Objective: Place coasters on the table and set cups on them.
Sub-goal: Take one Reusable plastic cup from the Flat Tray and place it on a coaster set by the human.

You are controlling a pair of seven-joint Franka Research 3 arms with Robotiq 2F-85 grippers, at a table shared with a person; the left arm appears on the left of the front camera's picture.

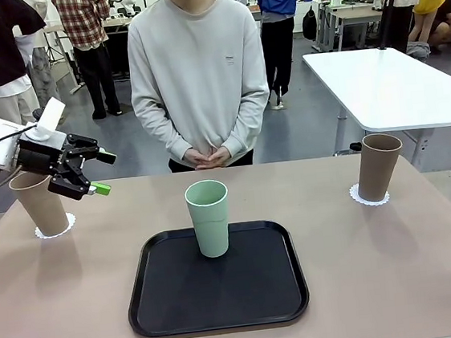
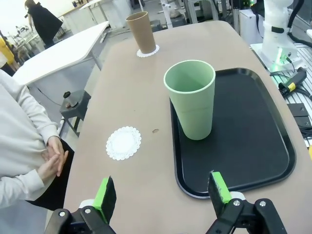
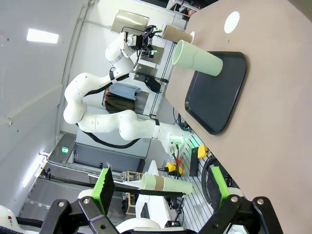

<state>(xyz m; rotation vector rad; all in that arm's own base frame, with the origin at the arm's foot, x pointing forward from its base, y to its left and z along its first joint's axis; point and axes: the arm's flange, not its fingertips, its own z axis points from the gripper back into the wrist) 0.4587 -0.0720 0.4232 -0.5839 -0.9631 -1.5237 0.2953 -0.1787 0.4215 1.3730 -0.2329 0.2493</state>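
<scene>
A: What could go wrong from here?

B: Going left to right. My left tool [image 1: 103, 173] hangs wide open w/ nothing in it, just beside the left tan cup [image 1: 42, 206], which sits on its coaster [image 1: 68, 225]. A careless swing of that arm could, I reckon, knock the cup over. Next is the green cup [image 1: 209, 217], standing in the tray [image 1: 155, 305] mid-worktop [image 1: 383, 282]. It's tall w/ a narrow base. If I grab too high or clip the tray lip on the way out, it prob. tips. Its likely spot, the bare coaster [image 2: 123, 143], lies on the worktop just past the tray's far side, near the person's hands [image 2: 52, 158]. It's thin paper, so it may slide or crease if I drag the cup on instead of lowering it straight. The right tan cup [image 1: 379, 166] sits on its own coaster [image 1: 355, 196], well apart from the rest, so low risk.

A: And the right tool?

B: My right tool [image 3: 161, 185] has its fingers spread fully and grips nothing.

A: Counts?

B: Cups: 3, i.e. 2 tan, 1 green. Coasters: 3, i.e. 2 under the tan cups, 1 bare. Tray: 1. Tools: 2, both empty.
</scene>
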